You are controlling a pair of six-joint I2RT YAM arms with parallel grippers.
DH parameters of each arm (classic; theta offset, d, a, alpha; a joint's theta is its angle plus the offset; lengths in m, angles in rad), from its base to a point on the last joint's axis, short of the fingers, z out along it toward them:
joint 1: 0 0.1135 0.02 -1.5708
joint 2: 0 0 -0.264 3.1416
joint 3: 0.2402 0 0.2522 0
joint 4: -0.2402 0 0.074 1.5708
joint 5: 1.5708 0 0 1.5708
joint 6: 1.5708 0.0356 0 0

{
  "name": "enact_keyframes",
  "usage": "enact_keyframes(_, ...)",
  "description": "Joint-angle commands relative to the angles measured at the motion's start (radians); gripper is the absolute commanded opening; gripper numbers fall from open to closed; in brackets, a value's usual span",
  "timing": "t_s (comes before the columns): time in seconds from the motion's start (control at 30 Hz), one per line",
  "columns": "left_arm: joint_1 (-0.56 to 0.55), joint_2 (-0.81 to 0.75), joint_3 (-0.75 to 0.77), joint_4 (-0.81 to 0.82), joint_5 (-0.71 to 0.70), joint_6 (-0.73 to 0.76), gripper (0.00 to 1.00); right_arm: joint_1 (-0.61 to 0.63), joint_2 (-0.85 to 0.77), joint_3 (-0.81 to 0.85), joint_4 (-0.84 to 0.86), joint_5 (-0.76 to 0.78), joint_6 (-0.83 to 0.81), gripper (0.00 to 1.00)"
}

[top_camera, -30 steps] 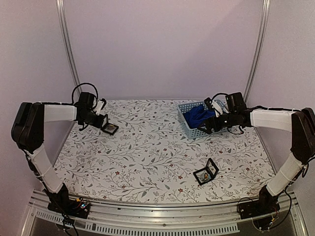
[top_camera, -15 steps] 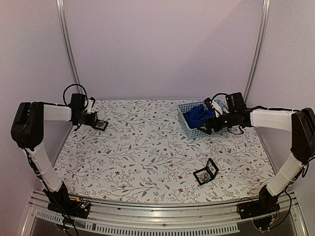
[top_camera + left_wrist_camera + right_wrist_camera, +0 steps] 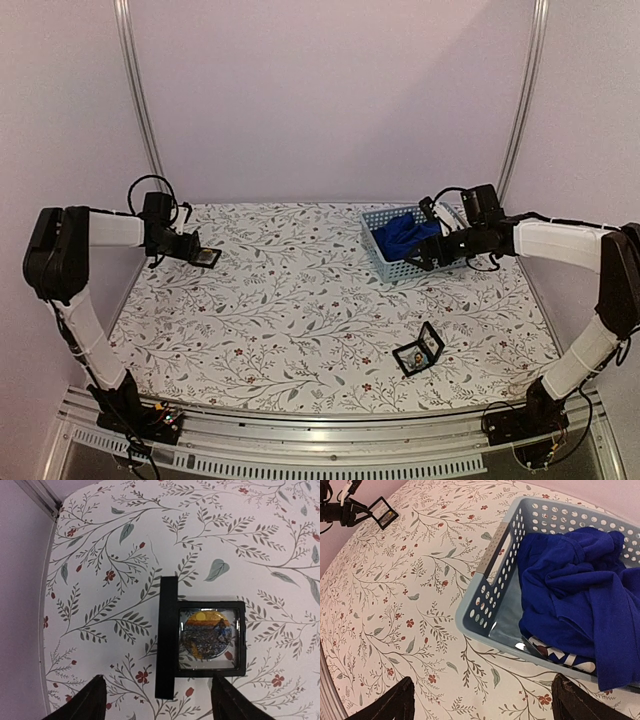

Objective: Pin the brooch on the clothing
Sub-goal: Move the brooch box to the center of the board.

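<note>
top view: the blue t-shirt (image 3: 405,234) is seen crumpled in the basket (image 3: 378,256), far right.

left wrist: the left gripper (image 3: 159,690) is spread open, nothing held; the brooch (image 3: 206,632) is boxed in a display case (image 3: 167,630) between its fingertips.

right wrist: the right gripper (image 3: 484,690) is opened wide, empty, beside the basket.

**No legible text in view**

No word, number, label or brand can be read in any view. A scrap of white print (image 3: 562,656) is seen on the shirt (image 3: 570,580), low in the basket (image 3: 492,575). It is folded and partly covered, so no letter can be made out. The brooch (image 3: 206,632) in its case (image 3: 167,640) is shown with a picture only, and no lettering can be told on it.
</note>
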Motion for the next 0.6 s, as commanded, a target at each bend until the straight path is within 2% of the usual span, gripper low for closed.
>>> enact_keyframes(0.0,0.008,-0.09,0.04,-0.048,-0.03,0.001,0.76,0.005,-0.046,0.076,-0.194,0.117,0.095,0.92)
enact_keyframes(0.13,0.007,-0.17,0.05,-0.092,-0.057,-0.005,0.87,0.048,-0.1,0.095,-0.385,0.28,0.193,0.89)
enact_keyframes(0.2,0.005,-0.218,0.046,-0.103,-0.059,-0.017,0.87,0.082,-0.139,0.073,-0.463,0.342,0.263,0.88)
enact_keyframes(0.4,-0.021,-0.353,0.021,-0.147,-0.044,-0.061,0.89,0.229,-0.211,-0.042,-0.609,0.384,0.484,0.76)
enact_keyframes(0.57,-0.046,-0.438,-0.055,-0.1,-0.011,-0.065,0.89,0.348,-0.195,-0.065,-0.642,0.383,0.565,0.76)
